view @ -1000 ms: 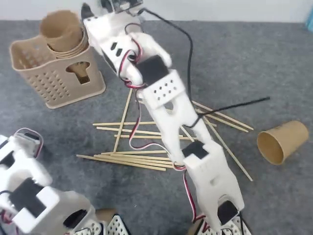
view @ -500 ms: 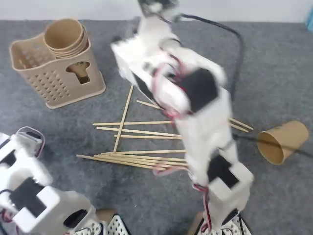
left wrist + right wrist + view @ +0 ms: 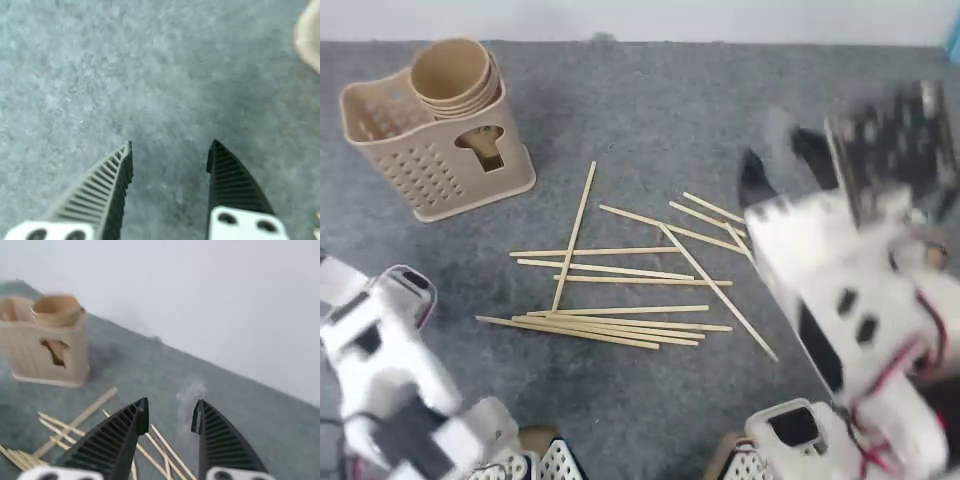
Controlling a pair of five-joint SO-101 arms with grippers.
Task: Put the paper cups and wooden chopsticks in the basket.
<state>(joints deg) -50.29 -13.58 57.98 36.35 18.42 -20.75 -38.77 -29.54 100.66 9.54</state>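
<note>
A stack of paper cups (image 3: 450, 72) is seen standing in one corner of the basket (image 3: 430, 165), at the far left of the table (image 3: 720, 100) (its top is covered in grey carpet (image 3: 650, 130)). The wooden chopsticks (image 3: 620, 275) are scattered on the carpet in the middle, crossing one another, well apart from the basket. The right tool (image 3: 170, 412) is held to the right of the chopsticks, its jaws parted by a narrow gap with nothing between them. The left tool (image 3: 171, 147) is held wide over carpet, nothing gripped. A pale blur (image 3: 307, 35) at the edge of its view is a corner of the basket.
</note>
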